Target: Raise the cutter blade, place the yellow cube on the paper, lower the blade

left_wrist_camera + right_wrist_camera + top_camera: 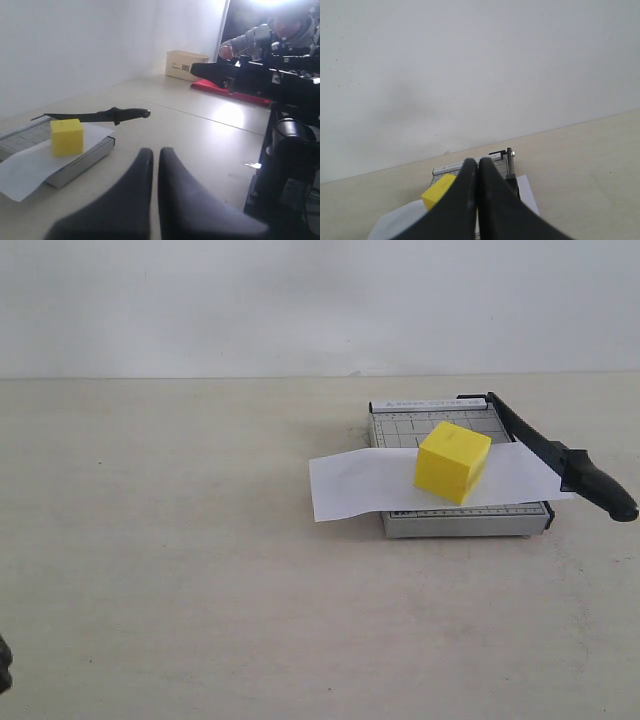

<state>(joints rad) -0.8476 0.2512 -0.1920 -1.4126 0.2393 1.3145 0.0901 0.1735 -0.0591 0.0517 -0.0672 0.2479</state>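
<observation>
The yellow cube (pixel 452 462) stands on the white paper (pixel 350 485), which lies across the grey trimmer (pixel 460 523). The cutter blade (pixel 560 460) runs along the trimmer's right side at a low angle, its thick handle end overhanging past the board's front corner. The left wrist view shows the cube (pixel 66 137), paper (pixel 25 167) and blade (pixel 100 116) off to the side of my left gripper (pixel 155 152), which is shut on nothing and well away from them. My right gripper (pixel 478 162) is shut and empty, raised well short of the cube (pixel 436 194) and trimmer (pixel 452 168).
A white wall rises behind the beige table (pixel 180 540). A dark bit of arm (pixel 3 665) shows at the exterior view's lower left edge. Across the table in the left wrist view are a cardboard box (pixel 186 65), a red mat (pixel 225 90) and dark equipment (pixel 260 75).
</observation>
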